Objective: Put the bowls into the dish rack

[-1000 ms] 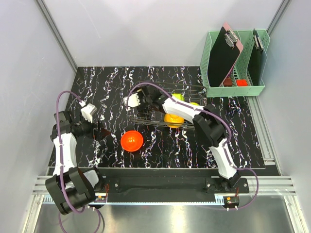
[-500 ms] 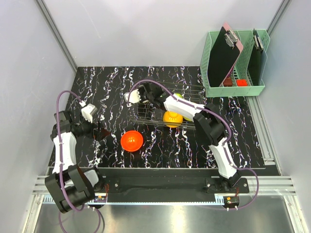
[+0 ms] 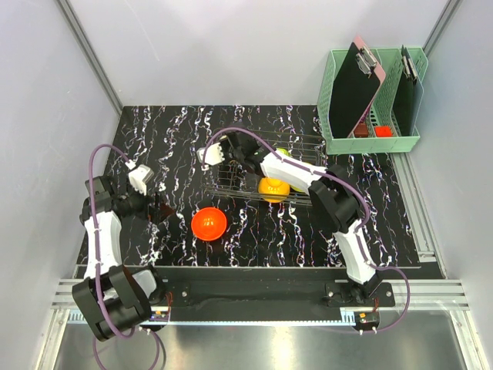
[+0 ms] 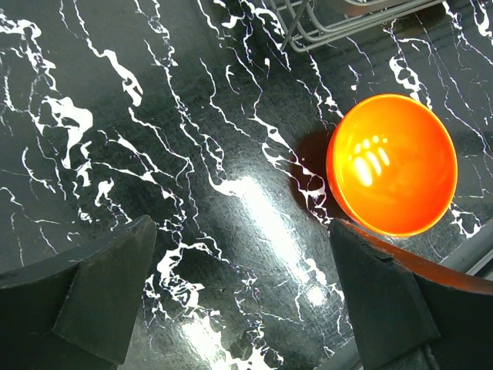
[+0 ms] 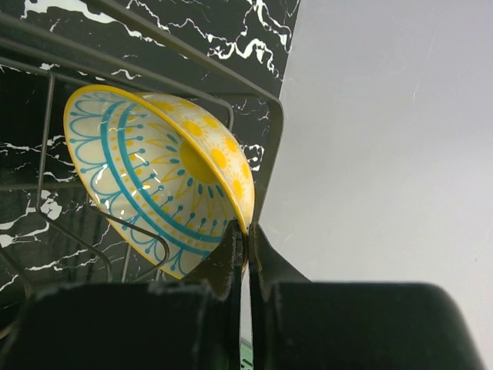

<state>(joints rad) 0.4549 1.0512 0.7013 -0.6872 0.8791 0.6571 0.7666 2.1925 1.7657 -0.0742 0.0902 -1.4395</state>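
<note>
My right gripper is shut on the rim of a cream-white bowl with a blue and yellow pattern. The bowl is tilted against the wires at the left end of the dish rack. From above, that bowl shows at the wire rack's far left corner, the right gripper beside it. An orange bowl and a yellow-green bowl sit in the rack. A red-orange bowl lies on the table. My left gripper hangs open to that bowl's left, holding nothing.
A mint-green plastic basket with clipboards stands at the back right, just beyond the rack's right end. White walls close the table on the left, back and right. The right arm stretches across the rack.
The right gripper has shut on the cream-white bowl's rim and shifted it slightly toward the back. The left arm and the red-orange bowl have not moved.
</note>
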